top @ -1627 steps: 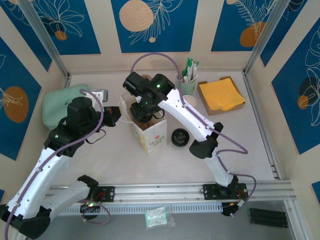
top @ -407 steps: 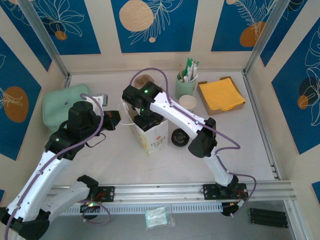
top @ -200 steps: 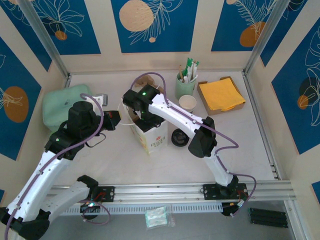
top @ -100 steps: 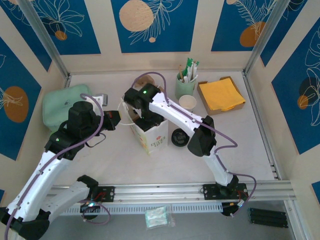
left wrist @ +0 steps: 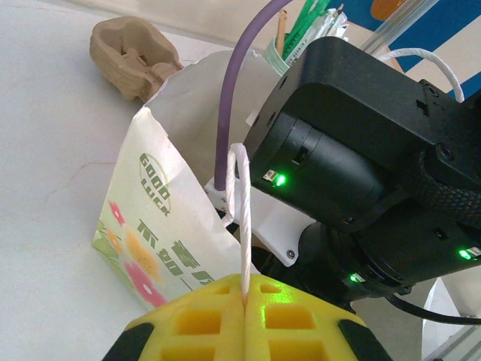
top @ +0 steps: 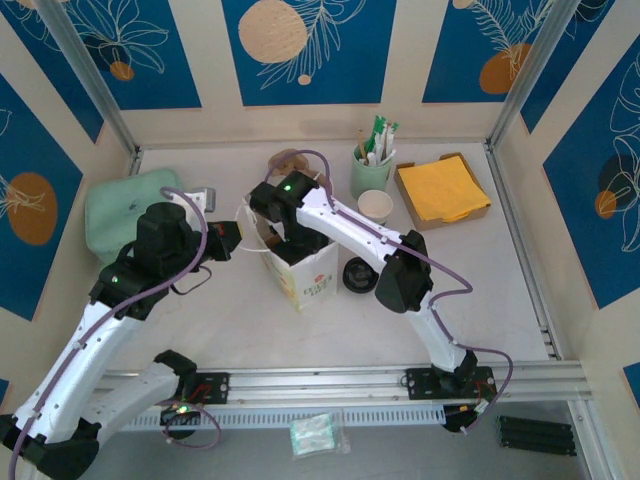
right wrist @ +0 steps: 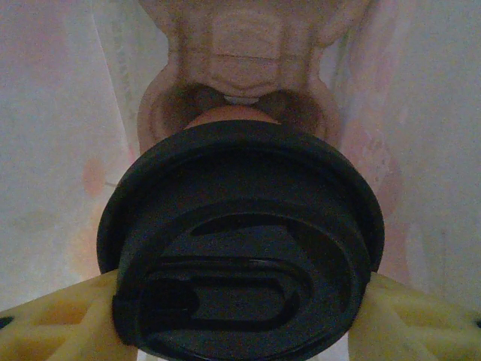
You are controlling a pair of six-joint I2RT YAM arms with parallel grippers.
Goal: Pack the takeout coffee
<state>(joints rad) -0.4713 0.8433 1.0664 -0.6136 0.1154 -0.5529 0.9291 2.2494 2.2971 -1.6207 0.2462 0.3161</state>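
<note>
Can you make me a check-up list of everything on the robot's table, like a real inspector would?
Surface: white table, no spills seen.
Job's things: paper bag stands open mid-table; black-lidded cup is inside it, above a pulp carrier; open paper cup sits on the table by the mint-green cup.
Clutter: loose black lid beside the bag, second carrier behind it, napkin tray, green pouch at the left.
Grippers: left gripper shut on the bag's handle; right gripper inside the bag, closed on the black-lidded cup.
Cables: purple cable along each arm, no snag seen.
Surroundings: blue leaf-pattern walls, metal rail at the near edge.
</note>
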